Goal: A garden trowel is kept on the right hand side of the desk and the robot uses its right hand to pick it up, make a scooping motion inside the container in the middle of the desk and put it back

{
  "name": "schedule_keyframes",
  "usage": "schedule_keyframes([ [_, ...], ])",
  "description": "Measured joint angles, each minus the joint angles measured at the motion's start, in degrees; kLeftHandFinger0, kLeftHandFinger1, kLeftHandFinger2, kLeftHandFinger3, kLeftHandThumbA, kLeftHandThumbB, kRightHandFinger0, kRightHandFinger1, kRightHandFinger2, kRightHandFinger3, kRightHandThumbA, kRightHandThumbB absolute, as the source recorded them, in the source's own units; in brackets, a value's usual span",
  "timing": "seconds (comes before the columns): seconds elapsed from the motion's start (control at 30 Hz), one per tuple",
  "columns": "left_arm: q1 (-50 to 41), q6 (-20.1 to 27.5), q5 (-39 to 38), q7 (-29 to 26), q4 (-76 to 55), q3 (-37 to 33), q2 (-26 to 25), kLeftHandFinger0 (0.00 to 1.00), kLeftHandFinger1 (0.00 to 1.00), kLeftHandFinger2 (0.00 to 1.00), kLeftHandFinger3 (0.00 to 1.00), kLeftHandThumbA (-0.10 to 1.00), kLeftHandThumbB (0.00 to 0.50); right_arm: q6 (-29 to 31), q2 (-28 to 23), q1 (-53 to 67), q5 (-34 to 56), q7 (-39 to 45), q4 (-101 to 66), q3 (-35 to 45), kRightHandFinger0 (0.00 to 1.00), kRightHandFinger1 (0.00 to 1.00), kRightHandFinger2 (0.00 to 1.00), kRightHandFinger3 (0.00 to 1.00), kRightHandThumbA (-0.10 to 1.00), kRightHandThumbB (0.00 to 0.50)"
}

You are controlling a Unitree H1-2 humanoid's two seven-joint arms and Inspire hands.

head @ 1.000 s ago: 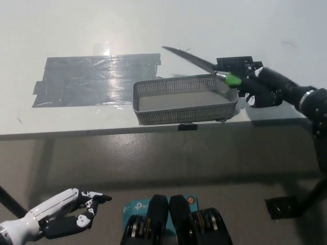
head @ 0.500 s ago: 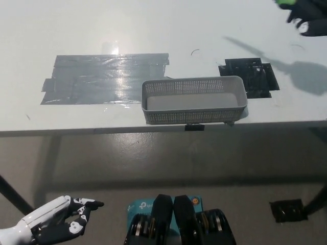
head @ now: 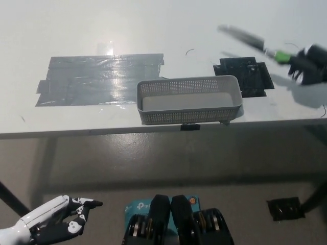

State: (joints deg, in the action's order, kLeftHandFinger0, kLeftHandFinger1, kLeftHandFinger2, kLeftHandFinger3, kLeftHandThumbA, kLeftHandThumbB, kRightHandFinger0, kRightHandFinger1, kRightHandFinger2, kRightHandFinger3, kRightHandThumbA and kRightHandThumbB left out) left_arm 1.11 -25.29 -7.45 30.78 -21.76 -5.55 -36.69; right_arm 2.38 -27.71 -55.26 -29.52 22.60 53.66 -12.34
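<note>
Black fingers (head: 297, 67) of the right hand (head: 309, 64) are wrapped round the handle of the garden trowel (head: 251, 40). Just past the grip is a green collar (head: 280, 56), and the grey blade runs up and to the left from it, blurred by motion. Half a second ago this hand was almost out of view at the top right corner, and only the tool's shadow lay on the desk (head: 204, 25). It now sits lower, at the right edge of the view, and the whole trowel shows. A second ago the blade reached over the right end of the container (head: 189, 81). Now it is well clear of it, beyond the black patch (head: 244, 76), and appears lifted off the surface. The grey mesh container stands near the desk's front edge, with its right end just beside the black patch and its back left corner on the grey taped area (head: 97, 76). The view itself has shifted slightly, but the container has kept its place between the two patches. Bare white desk lies open behind the container and along the far side. The white left hand (head: 53, 224) rests low at the bottom left, below the desk edge, with its fingers loosely spread and holding nothing.
</note>
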Motion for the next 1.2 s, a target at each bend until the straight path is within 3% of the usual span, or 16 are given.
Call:
schedule_keyframes([
  [0.1, 0.1, 0.0, 0.0, 0.0, 0.0, 0.0, 0.0, 1.0, 0.93, 0.87, 1.0, 1.0, 0.479, 0.3, 1.8, 0.9, -1.9, -3.1, 2.7, -3.9, 0.0, 0.31, 0.57, 0.32, -0.1, 0.0],
  [0.13, 0.1, 0.0, 0.0, 0.0, 0.0, 0.0, 0.0, 1.0, 0.93, 0.87, 1.0, 1.0, 0.471, 0.3, 2.4, 1.0, -2.4, -4.4, 3.2, -4.7, 0.0, 0.28, 0.55, 0.48, -0.1, 0.0],
  [0.2, 0.1, 0.0, 0.0, 0.0, 0.0, 0.0, 0.0, 1.0, 0.94, 0.87, 1.0, 1.0, 0.469, 0.0, 2.9, 0.7, -3.8, -7.0, 3.7, -6.7, 0.0, 0.25, 0.53, 0.26, -0.1, 0.0],
  [0.3, 0.1, 0.0, 0.0, 0.0, 0.0, 0.0, 0.0, 1.0, 0.96, 0.88, 1.0, 1.0, 0.467, -1.4, 3.7, 0.2, -6.1, -11.2, 5.3, -10.0, 0.0, 0.25, 0.55, 0.18, -0.1, 0.028],
  [0.37, 0.1, 0.0, 0.0, 0.0, 0.0, 0.0, 0.0, 1.0, 0.96, 0.88, 1.0, 1.0, 0.467, -2.4, 4.2, -0.3, -7.2, -13.4, 6.4, -11.5, 0.04, 0.35, 0.66, 0.38, -0.1, 0.02],
  [0.47, 0.1, 0.0, 0.0, 0.0, 0.0, 0.0, 0.0, 1.0, 0.96, 0.87, 1.0, 1.0, 0.474, -4.2, 4.9, -1.4, -9.1, -17.2, 8.4, -14.6, 0.0, 0.35, 0.64, 0.39, -0.1, 0.028],
  [0.5, 0.0, 0.0, 0.0, 0.0, -0.1, 0.1, 0.0, 1.0, 0.96, 0.87, 1.0, 1.0, 0.481, -4.8, 5.1, -1.4, -9.6, -18.3, 8.6, -15.4, 0.15, 0.48, 0.74, 0.53, -0.1, 0.011],
  [0.6, -0.2, 0.0, 0.0, 0.0, -0.2, 0.2, 0.0, 1.0, 0.96, 0.87, 1.0, 1.0, 0.473, -5.9, 5.6, -1.4, -10.6, -21.4, 9.2, -16.9, 0.14, 0.43, 0.56, 0.72, -0.1, 0.086],
  [0.67, -0.4, 0.1, 0.0, 0.0, -0.2, 0.4, 0.0, 1.0, 0.96, 0.87, 1.0, 1.0, 0.476, -7.0, 5.7, -1.4, -11.3, -23.6, 9.8, -17.4, 0.18, 0.45, 0.57, 0.9, -0.1, 0.102],
  [0.7, -0.4, 0.1, 0.0, 0.0, -0.2, 0.4, 0.0, 1.0, 0.95, 0.87, 1.0, 1.0, 0.483, -7.4, 5.8, -1.4, -11.3, -24.2, 10.0, -17.4, 0.23, 0.49, 0.62, 1.0, -0.1, 0.101],
  [0.73, -0.4, 0.1, 0.0, 0.0, -0.2, 0.5, 0.0, 1.0, 0.95, 0.87, 1.0, 1.0, 0.485, -7.9, 5.8, -1.4, -11.3, -24.7, 10.2, -17.4, 0.58, 0.95, 1.0, 1.0, 0.11, 0.02],
  [0.77, -0.4, 0.1, 0.0, 0.0, -0.2, 0.5, 0.0, 1.0, 0.95, 0.87, 1.0, 1.0, 0.487, -8.4, 5.9, -1.4, -11.3, -25.0, 10.3, -17.3, 0.88, 1.0, 1.0, 1.0, 0.19, 0.059],
  [0.8, -0.4, 0.1, 0.0, 0.0, -0.2, 0.5, 0.0, 1.0, 0.95, 0.86, 1.0, 1.0, 0.481, -9.2, 5.9, -1.5, -11.5, -25.0, 10.2, -17.7, 1.0, 1.0, 1.0, 1.0, 0.51, 0.244],
  [0.83, -0.5, 0.1, 0.0, 0.0, -0.3, 0.4, 0.0, 1.0, 0.95, 0.86, 1.0, 1.0, 0.48, -10.1, 5.9, -1.5, -11.9, -24.8, 10.0, -18.3, 1.0, 1.0, 1.0, 1.0, 0.66, 0.306],
  [0.87, -0.5, 0.1, 0.0, 0.0, -0.3, 0.4, 0.0, 1.0, 0.95, 0.86, 1.0, 1.0, 0.471, -10.7, 5.9, -1.6, -12.1, -24.6, 10.0, -19.0, 1.0, 1.0, 1.0, 1.0, 0.73, 0.477],
  [1.2, -1.0, 0.2, 0.0, 0.0, -0.2, 0.4, 0.0, 1.0, 0.94, 0.86, 1.0, 1.0, 0.487, -17.5, 4.5, -1.6, -10.5, -14.3, 1.6, -17.2, 1.0, 1.0, 1.0, 1.0, 0.94, 0.5],
])
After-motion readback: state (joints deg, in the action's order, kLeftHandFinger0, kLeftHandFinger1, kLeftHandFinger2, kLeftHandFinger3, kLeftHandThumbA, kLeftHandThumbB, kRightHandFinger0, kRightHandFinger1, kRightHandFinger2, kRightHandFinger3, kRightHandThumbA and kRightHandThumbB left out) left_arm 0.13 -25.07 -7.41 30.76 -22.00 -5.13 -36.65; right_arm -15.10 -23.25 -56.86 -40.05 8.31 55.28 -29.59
